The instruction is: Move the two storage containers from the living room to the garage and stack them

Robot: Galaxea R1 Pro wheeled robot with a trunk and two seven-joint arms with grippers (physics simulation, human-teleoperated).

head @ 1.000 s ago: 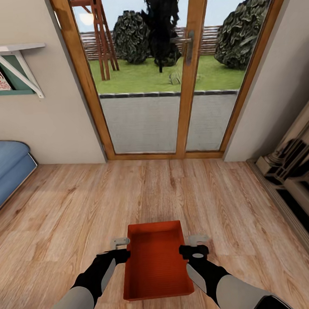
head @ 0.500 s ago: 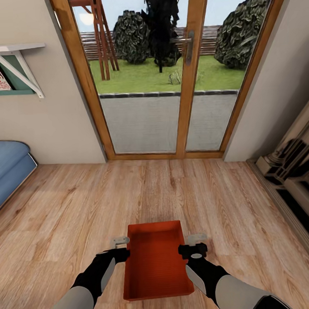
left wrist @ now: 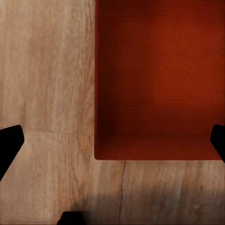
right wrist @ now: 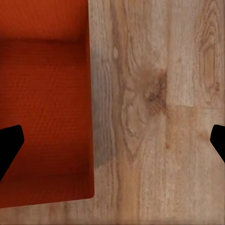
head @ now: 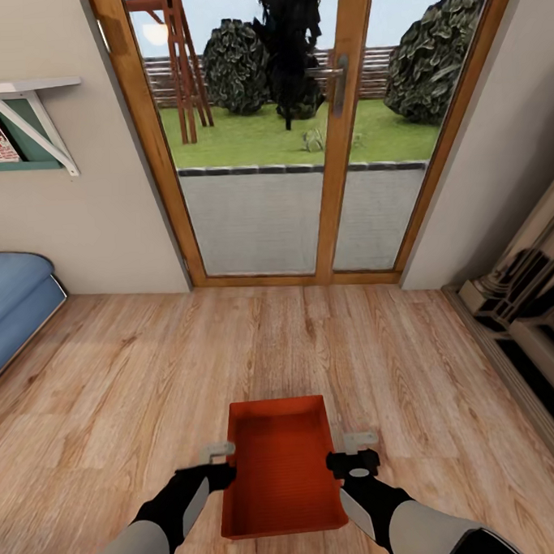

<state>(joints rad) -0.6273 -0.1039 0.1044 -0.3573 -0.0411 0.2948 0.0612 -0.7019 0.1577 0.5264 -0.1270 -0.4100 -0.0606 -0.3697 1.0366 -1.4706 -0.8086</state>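
One storage container [head: 280, 464], two grippers, two glass doors [head: 302, 137]

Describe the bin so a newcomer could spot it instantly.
From the glass doors, follow the wood floor toward the robot. The bin lies there between the left hand and right hand. It is the one orange-red item: shallow, lidless, rectangular.
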